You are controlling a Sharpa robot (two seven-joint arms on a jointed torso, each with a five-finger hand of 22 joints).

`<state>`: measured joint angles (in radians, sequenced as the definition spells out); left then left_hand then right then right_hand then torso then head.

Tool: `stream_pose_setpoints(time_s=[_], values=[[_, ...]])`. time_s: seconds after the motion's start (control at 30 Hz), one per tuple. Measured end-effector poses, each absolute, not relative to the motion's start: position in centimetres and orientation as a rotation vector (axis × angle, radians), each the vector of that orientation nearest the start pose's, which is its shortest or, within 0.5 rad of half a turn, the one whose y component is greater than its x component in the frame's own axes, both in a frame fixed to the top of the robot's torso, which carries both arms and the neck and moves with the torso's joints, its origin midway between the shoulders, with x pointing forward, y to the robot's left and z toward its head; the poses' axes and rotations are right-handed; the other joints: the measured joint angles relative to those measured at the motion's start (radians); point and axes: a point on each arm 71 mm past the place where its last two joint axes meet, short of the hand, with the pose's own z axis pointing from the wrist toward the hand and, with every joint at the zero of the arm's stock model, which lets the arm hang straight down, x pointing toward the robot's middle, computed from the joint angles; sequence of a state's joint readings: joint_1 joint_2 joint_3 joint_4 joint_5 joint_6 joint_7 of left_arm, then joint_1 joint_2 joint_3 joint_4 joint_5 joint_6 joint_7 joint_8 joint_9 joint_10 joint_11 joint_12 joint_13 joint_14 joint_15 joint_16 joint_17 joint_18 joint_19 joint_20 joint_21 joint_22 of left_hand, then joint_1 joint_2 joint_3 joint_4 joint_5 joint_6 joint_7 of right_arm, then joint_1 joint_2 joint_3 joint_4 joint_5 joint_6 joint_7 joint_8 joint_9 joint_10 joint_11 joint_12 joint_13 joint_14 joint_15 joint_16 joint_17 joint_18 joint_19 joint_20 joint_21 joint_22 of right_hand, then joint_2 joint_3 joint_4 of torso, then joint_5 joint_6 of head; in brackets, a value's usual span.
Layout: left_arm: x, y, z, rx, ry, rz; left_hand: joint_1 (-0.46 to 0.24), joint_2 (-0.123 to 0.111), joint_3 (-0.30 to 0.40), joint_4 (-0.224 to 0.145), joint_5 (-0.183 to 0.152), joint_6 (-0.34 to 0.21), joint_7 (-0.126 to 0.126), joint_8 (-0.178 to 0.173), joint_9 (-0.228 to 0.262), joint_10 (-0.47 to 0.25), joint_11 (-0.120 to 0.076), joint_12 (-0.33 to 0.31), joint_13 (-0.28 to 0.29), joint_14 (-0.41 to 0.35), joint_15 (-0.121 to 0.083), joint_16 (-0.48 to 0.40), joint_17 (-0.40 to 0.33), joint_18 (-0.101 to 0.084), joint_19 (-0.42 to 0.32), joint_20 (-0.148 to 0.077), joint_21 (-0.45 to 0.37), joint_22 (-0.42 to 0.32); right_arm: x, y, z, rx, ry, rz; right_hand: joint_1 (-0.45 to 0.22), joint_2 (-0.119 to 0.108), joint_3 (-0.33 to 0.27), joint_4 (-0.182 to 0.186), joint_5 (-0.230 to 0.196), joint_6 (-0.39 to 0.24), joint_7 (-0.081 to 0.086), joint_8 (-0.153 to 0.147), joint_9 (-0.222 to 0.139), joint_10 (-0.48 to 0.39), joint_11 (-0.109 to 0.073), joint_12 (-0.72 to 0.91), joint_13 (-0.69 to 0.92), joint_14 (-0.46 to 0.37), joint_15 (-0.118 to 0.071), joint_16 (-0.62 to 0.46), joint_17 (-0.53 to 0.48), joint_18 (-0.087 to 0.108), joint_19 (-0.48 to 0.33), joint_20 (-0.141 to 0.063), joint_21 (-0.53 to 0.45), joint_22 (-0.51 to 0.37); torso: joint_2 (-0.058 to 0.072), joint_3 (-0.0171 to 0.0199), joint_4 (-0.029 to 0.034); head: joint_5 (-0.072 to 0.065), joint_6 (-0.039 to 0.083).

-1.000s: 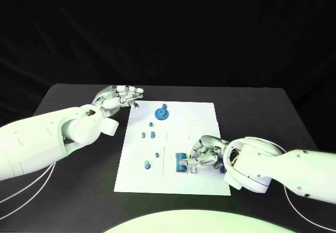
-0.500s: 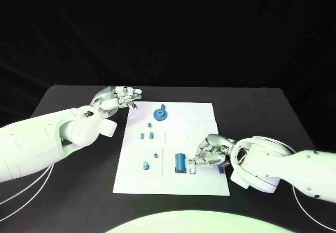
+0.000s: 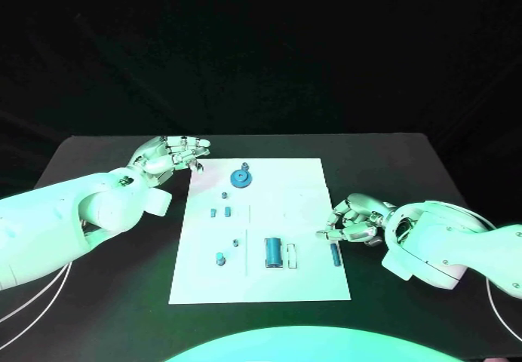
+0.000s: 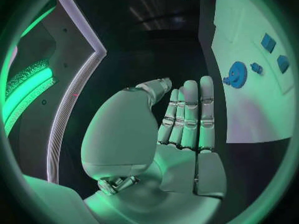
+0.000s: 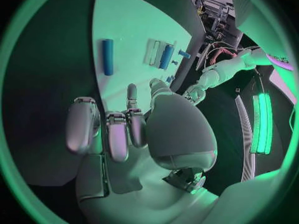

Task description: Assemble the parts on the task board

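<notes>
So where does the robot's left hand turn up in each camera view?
Head view: left hand at the task board's far left corner, above the black table.
Left wrist view: the left hand takes up the middle, fingers straight, beside the board.
Right wrist view: the left hand is small, just past the board's edge.
Shared landmark: the white task board.

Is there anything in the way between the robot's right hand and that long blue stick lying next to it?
Nothing visible. The right hand sits at the task board's right edge, and the long blue stick lies just beside it on bare white board.
</notes>
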<state>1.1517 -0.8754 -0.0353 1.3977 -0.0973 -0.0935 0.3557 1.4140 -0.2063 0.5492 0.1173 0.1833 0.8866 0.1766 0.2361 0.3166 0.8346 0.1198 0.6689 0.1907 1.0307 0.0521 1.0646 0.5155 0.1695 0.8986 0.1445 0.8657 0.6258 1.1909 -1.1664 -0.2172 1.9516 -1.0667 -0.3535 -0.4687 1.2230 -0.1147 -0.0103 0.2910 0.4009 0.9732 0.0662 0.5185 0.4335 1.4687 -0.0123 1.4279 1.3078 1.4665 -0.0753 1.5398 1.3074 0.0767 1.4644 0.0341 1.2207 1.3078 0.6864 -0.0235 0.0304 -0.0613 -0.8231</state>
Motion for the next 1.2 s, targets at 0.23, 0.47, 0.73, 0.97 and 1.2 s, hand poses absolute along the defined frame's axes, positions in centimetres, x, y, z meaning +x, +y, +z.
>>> stream_pose_setpoints(time_s=[0.23,0.47,0.73,0.97,1.2], values=[[49.7,25.1,-20.9,-1.061,1.551,-1.549,0.000,0.000,0.000,0.000,0.000,0.000,0.000,0.000,0.000,0.000,0.000,0.000,0.000,0.000,0.000,0.000,0.000,0.000,0.000,0.000,0.000,0.000,36.1,-26.7,-23.2,0.405,2.105,0.470,0.000,0.000,0.003,0.003,0.000,0.000,0.000,-0.004,-0.001,0.000,0.000,0.000,0.000,0.000,0.000,0.000,0.000,0.000,0.000,0.000,0.000,0.000,0.001,-0.0006,0.0000,-0.015,0.000],[49.7,25.0,-20.9,-1.060,1.552,-1.550,0.000,0.000,0.000,0.000,0.000,0.000,0.000,0.000,0.000,0.000,0.000,0.000,0.000,0.000,0.000,0.000,0.000,0.000,0.000,0.000,0.000,0.000,35.6,-27.1,-23.8,0.347,2.122,0.420,0.000,0.000,0.006,0.000,0.000,0.003,-0.003,-0.004,-0.001,0.000,0.000,0.000,0.000,0.000,0.000,0.000,0.000,0.000,0.000,0.000,0.010,0.000,0.001,-0.0001,0.0014,-0.021,-0.003],[49.7,25.0,-20.9,-1.060,1.551,-1.550,0.000,0.000,0.000,0.000,0.000,0.000,0.000,0.000,0.000,0.000,0.000,0.000,0.000,0.000,0.000,0.000,0.000,0.000,0.000,0.000,0.000,0.000,35.3,-26.6,-25.1,0.297,2.158,0.394,0.000,0.000,0.008,0.003,0.000,0.015,-0.004,-0.004,-0.002,0.000,0.000,0.000,0.000,0.000,0.000,0.000,0.001,0.000,0.000,0.000,0.010,0.000,0.001,0.0000,0.0025,-0.021,-0.006],[49.6,25.1,-20.9,-1.061,1.551,-1.549,0.000,0.000,0.000,0.000,0.000,0.000,0.000,0.000,0.000,0.000,0.000,0.000,0.000,0.000,0.000,0.000,0.000,0.000,0.000,0.000,0.000,0.000,35.3,-26.2,-25.8,0.274,2.177,0.384,0.000,0.000,0.008,0.003,0.000,0.015,-0.004,-0.004,-0.001,0.000,0.000,0.000,0.000,0.000,0.000,0.000,0.001,0.000,0.000,0.000,0.010,0.000,0.001,-0.0005,0.0029,-0.019,-0.008],[49.6,25.2,-20.8,-1.061,1.550,-1.547,0.000,0.000,0.000,0.000,0.000,0.000,0.000,0.000,0.000,0.000,0.000,0.000,0.000,0.000,0.000,0.000,0.000,0.000,0.000,0.000,0.000,0.000,35.6,-26.1,-26.1,0.245,2.186,0.368,-0.004,-0.004,0.012,0.000,0.000,0.027,-0.005,0.001,0.002,0.000,0.000,0.000,0.000,0.000,0.000,0.000,0.001,0.000,0.000,0.000,0.014,0.000,0.001,-0.0008,0.0025,-0.015,-0.009]])
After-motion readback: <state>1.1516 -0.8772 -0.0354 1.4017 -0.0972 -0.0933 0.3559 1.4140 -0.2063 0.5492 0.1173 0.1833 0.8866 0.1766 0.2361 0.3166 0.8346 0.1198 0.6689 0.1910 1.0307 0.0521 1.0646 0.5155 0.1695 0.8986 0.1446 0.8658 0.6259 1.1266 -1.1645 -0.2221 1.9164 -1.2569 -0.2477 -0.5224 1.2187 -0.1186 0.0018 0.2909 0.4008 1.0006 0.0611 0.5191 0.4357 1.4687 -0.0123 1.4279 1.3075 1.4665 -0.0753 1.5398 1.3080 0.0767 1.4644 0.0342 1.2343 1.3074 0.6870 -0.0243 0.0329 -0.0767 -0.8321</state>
